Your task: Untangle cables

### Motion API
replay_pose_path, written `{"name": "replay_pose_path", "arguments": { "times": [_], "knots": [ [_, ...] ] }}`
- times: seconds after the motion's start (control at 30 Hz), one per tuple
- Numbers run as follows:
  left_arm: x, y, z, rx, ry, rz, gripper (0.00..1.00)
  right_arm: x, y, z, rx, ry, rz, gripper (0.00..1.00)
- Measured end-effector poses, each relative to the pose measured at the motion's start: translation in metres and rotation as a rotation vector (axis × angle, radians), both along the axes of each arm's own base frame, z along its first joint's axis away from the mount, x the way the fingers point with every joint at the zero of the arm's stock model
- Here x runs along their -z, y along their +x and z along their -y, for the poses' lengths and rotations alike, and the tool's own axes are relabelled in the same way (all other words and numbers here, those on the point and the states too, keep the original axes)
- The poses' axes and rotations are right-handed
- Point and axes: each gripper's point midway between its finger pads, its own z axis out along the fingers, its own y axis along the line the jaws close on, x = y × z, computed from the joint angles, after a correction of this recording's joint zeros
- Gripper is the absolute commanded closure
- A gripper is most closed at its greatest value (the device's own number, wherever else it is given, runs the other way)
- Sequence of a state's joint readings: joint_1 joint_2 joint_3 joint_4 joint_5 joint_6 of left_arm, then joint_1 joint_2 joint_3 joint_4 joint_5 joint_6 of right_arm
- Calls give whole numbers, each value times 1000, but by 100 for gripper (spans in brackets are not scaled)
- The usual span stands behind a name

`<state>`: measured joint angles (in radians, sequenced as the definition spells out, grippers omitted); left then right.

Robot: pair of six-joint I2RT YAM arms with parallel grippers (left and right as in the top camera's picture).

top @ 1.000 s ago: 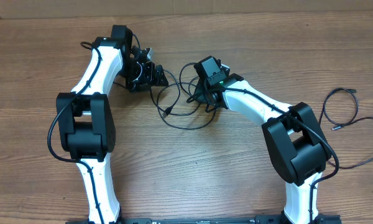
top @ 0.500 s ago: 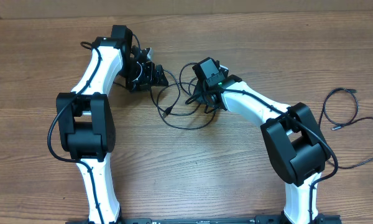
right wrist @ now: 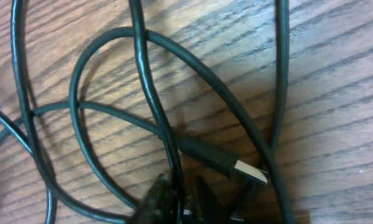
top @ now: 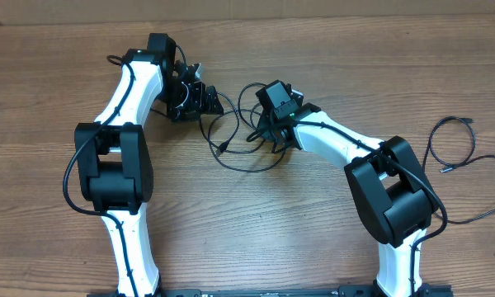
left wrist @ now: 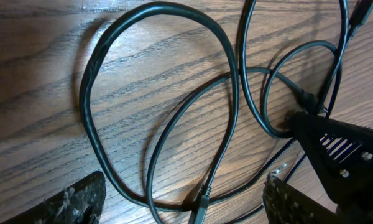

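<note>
Overhead: cables (top: pixel 223 148) tangled on table (top: pixel 256 239) between arms, toward 12 o'clock of centre. Left pincer (top: pixel 200 101) at tangle's 10 o'clock, right pincer (top: pixel 268 130) at its 3 o'clock. Opposite sides, likely for pulling apart. Left wrist: fingers (left wrist: pixel 74 199) spread wide, released, straddling loops. Right wrist: pincer looks clenched on one strand beside plug (right wrist: pixel 236 167), probably anchoring it. Separate cord (top: pixel 445 144) well apart at table's 3 o'clock, seemingly freed.

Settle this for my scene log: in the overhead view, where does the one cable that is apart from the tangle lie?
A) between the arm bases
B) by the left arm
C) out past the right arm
C: the lone cable lies beyond the right arm, well clear of the tangle.
</note>
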<state>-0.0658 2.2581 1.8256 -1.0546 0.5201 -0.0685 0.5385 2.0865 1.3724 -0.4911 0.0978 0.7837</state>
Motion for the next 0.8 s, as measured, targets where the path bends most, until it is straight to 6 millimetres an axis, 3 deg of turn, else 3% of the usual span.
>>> {"name": "replay_pose_path", "arguments": {
  "times": [0.33,0.43,0.57,0.8],
  "knots": [
    [0,0,0,3,0,1,21,1,-8,-1,-11,11,-47,96],
    [0,0,0,8,0,3,21,-9,-13,-2,-26,19,-85,96],
    [0,-1,0,14,1,5,21,-56,-2,-10,-43,76,-24,96],
    [0,-1,0,14,1,5,21,-215,14,-24,-93,254,289,96]
  ]
}}
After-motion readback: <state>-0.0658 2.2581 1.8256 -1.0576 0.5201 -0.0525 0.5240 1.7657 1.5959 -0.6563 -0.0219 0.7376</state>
